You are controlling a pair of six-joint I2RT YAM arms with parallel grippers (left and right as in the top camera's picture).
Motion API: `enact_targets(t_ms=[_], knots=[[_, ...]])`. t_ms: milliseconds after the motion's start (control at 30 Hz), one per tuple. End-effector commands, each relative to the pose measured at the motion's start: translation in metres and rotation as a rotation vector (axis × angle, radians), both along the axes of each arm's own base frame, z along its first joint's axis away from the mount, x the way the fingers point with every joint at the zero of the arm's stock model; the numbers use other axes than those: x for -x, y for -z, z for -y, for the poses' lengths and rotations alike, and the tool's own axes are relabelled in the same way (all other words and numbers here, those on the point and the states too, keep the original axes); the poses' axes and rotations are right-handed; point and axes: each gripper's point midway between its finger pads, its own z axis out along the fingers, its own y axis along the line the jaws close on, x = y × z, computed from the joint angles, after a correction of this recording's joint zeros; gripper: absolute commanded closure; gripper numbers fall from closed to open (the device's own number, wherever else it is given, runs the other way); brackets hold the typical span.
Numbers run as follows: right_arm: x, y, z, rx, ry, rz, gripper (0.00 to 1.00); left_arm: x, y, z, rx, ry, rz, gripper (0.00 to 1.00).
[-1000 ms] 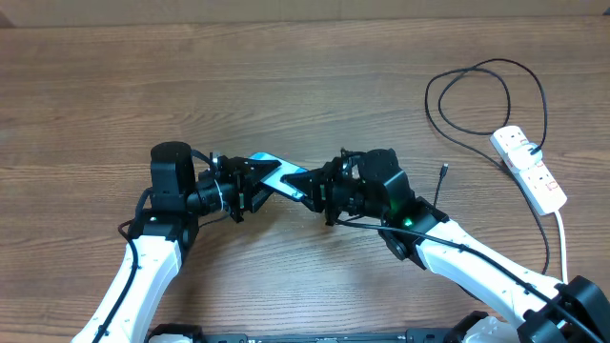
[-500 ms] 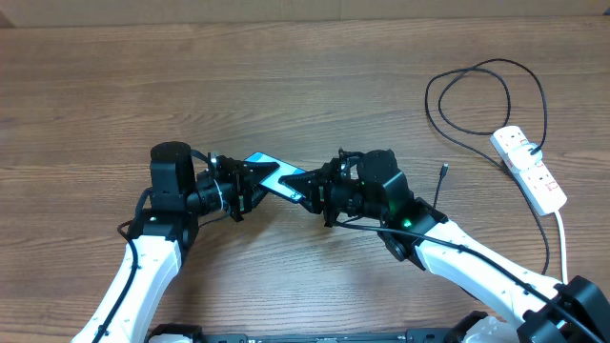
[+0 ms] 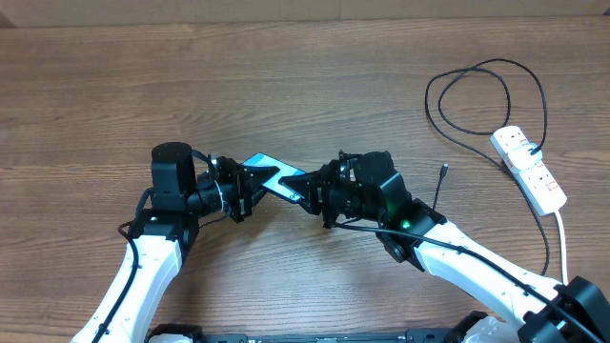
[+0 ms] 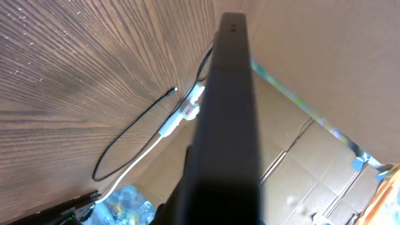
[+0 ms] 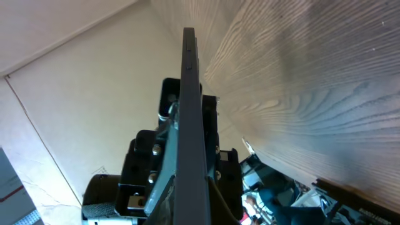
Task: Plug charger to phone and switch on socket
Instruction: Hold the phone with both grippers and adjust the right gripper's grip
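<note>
Left pincer [image 3: 250,182] and right pincer [image 3: 308,191] tip to tip, both clamped on the phone [image 3: 271,172].

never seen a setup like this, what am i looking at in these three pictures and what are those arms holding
Two robot arms work at a wooden table. The wide picture looks down from above; the other two come from a camera on each wrist, looking along its fingers. The left gripper and right gripper each appear to clamp one end of the phone, seen edge-on in the wrist views. To the right lie a looped black charger cable, not plugged into the phone, and a white power strip.
</note>
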Motion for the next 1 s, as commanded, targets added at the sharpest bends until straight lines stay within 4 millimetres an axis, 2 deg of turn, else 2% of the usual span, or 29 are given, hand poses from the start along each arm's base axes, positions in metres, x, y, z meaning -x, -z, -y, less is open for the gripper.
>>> enact_targets(t_ms=[0,100,167,200,233,333,500,600,733,833,967], knots=[[-0.002,-0.008,0.000,0.003,0.008,0.035,0.96,0.001,-0.004,0.004,0.020,0.014,-0.004,0.96],[-0.002,-0.007,0.000,0.004,0.007,0.034,0.96,0.001,-0.004,0.004,0.019,0.014,-0.002,0.96],[-0.002,-0.007,0.000,0.008,0.005,0.037,0.78,0.001,-0.003,0.004,0.010,0.016,0.010,0.96],[-0.001,-0.004,0.000,0.016,0.005,0.029,0.63,0.000,-0.003,0.003,-0.001,0.016,0.021,0.96],[0.000,0.000,0.001,0.028,0.005,0.014,0.53,-0.001,-0.002,0.002,-0.014,0.016,0.037,0.96],[0.005,0.013,0.005,0.069,0.004,-0.038,0.29,-0.003,-0.001,0.000,-0.048,0.026,0.084,0.96],[0.015,0.037,0.014,0.146,0.002,-0.130,0.20,-0.007,0.002,-0.003,-0.108,0.039,0.156,0.96],[0.017,0.051,0.022,0.222,0.003,-0.118,0.14,-0.006,0.008,-0.004,-0.137,0.076,0.199,0.96],[0.010,0.066,0.037,0.386,-0.035,0.066,0.00,-0.002,0.019,-0.003,-0.103,0.159,0.209,0.96],[0.000,0.070,0.046,0.517,-0.099,0.288,0.00,0.003,0.021,0.000,-0.006,0.242,0.223,0.96],[-0.011,0.072,0.057,0.695,-0.201,0.553,0.00,0.011,0.006,0.008,0.177,0.397,0.336,0.96]])
